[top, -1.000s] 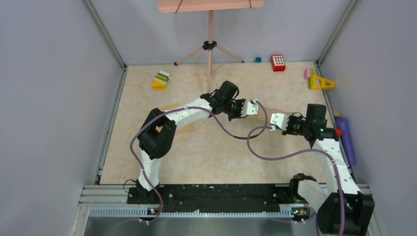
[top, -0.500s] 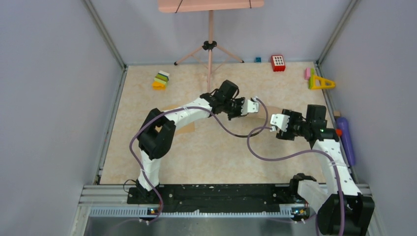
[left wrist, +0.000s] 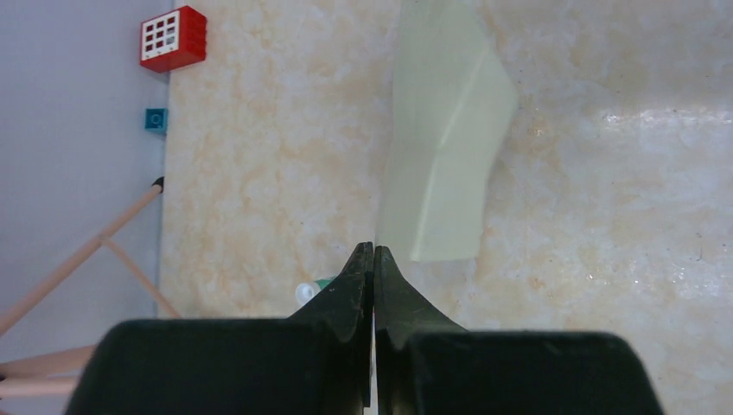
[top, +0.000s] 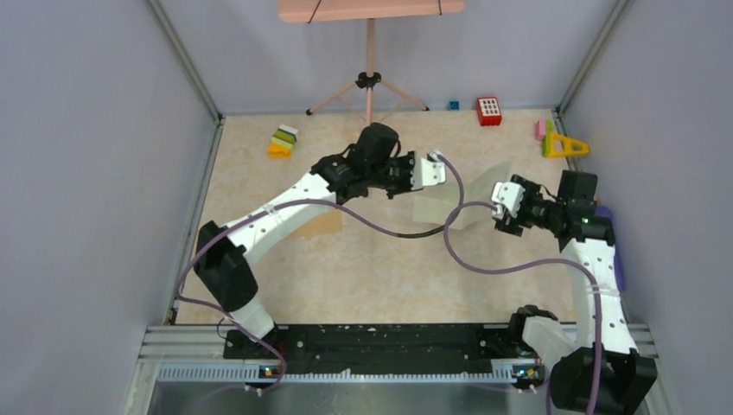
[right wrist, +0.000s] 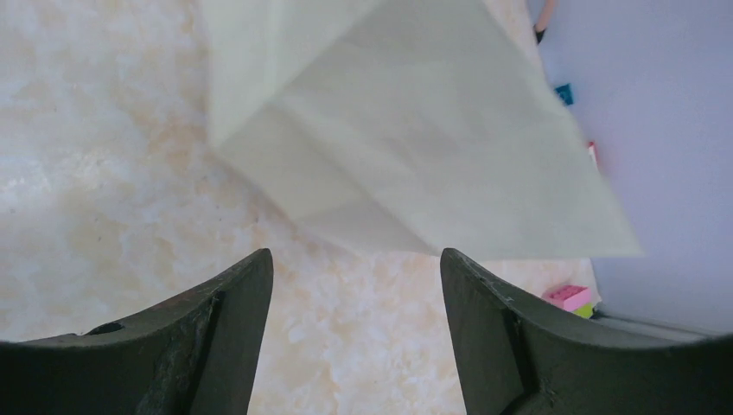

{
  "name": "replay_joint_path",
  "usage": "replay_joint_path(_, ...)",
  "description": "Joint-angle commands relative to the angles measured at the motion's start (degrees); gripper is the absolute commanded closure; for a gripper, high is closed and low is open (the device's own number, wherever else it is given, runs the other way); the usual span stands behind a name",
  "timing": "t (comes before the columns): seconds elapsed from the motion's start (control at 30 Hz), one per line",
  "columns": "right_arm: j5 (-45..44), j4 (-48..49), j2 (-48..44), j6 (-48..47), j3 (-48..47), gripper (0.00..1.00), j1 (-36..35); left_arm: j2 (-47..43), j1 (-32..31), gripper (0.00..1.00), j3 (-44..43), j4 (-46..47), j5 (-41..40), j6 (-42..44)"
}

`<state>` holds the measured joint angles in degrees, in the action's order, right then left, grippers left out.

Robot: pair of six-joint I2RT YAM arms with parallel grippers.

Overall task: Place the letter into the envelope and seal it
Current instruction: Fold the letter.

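Observation:
The letter (top: pixel 458 201), a pale cream creased sheet, hangs bent above the table between my two grippers. My left gripper (top: pixel 430 170) is shut on its near edge; in the left wrist view the letter (left wrist: pixel 445 130) runs forward from the closed gripper (left wrist: pixel 373 252). My right gripper (top: pixel 503 205) stands open just right of the sheet. In the right wrist view the letter (right wrist: pixel 406 147) lies beyond the gripper (right wrist: pixel 354 255), with nothing between its fingers. The brown envelope (top: pixel 327 226) lies flat on the table, mostly hidden under my left arm.
A tripod (top: pixel 369 82) stands at the back centre. Toys line the back: stacked coloured blocks (top: pixel 283 140), a red block (top: pixel 488 110), a small blue cube (top: pixel 453 105), a pink block (top: pixel 540 128) and a yellow triangle (top: pixel 564 145). Grey walls close in left and right.
My right gripper has opened, let go of the letter and risen a little. My left arm has stretched farther back, lifting the letter in its shut jaws.

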<state>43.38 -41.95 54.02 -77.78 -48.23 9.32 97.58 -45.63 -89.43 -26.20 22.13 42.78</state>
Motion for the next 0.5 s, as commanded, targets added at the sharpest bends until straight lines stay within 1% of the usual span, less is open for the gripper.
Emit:
replay_joint_path(0.0, 13.84, -0.01, 0.99, 8.02, -8.24, 0.29, 1.81, -5.68, -0.97, 1.0, -1.96, -6.0, -3.06, 0.39)
replay_joint_path(0.1, 19.28, -5.23, 0.8, 7.88, -13.38, 0.29, 1.84, -7.19, -1.6, 1.0, -5.17, -12.19, -5.55, 1.18)
replay_joint_path(0.17, 21.09, -10.25, 0.59, 6.21, -16.98, 0.25, 1.8, -8.11, -2.3, 1.0, -6.54, -16.3, -7.82, 2.55)
replay_joint_path(0.2, 21.97, -12.8, 0.49, 5.09, -18.85, 0.22, 1.83, -8.46, -2.62, 1.0, -6.97, -18.23, -9.12, 3.36)
replay_joint_path(0.3, 24.12, -18.36, -0.47, 3.66, -22.49, 0.06, 1.84, -10.14, -3.42, 1.0, -6.66, -22.06, -12.79, 4.69)
replay_joint_path(0.33, 25.48, -19.16, -1.01, 3.29, -22.3, 0.02, 1.76, -10.73, -3.72, 1.0, -6.5, -23.42, -13.52, 5.31)
replay_joint_path(0.4, 29.65, -18.81, -2.48, 2.8, -20.19, 0.01, 1.71, -11.89, -4.88, 1.0, -6.38, -26.56, -15.18, 6.76)
replay_joint_path(0.43, 31.74, -17.29, -3.01, 4.89, -18.73, 0.01, 1.37, -12.35, -5.71, 1.0, -6.3, -28.18, -16.56, 7.46)
replay_joint_path(0.47, 33.22, -14.11, -3.53, 8.91, -17.37, 0.01, 0.57, -12.72, -6.69, 1.0, -6.21, -29.38, -18.1, 7.95)
